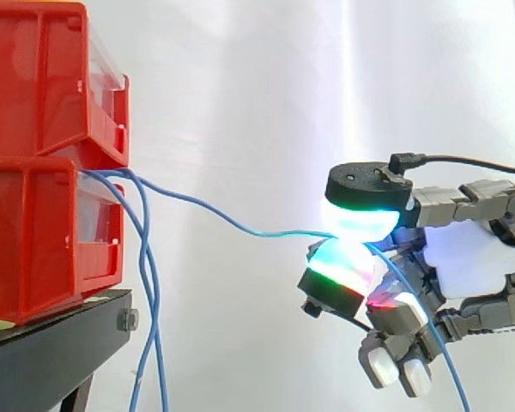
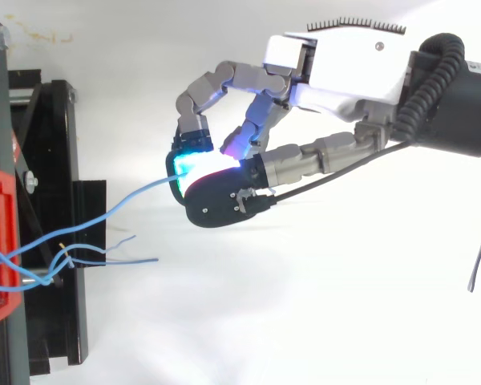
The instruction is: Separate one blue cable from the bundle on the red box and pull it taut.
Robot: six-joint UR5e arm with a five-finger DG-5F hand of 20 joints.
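One blue cable [image 1: 279, 233], leaving the red bins [image 1: 43, 163] toward 4 o'clock, in a slack, sagging curve to the hand [image 1: 472, 257]. Held pinched between two glowing pads [image 1: 360, 225], fingers curled shut on it. Tail drops away at 5 o'clock past the pinch. Rest of bundle [image 1: 152, 283] hangs at 6 o'clock beside the black stand [image 1: 51, 352].

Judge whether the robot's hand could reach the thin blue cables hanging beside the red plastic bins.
Probably, path-wise: only open air lies between the hand and the hanging thin blue cables. But its fingers pinch another thin blue cable, so it would have to let go first.
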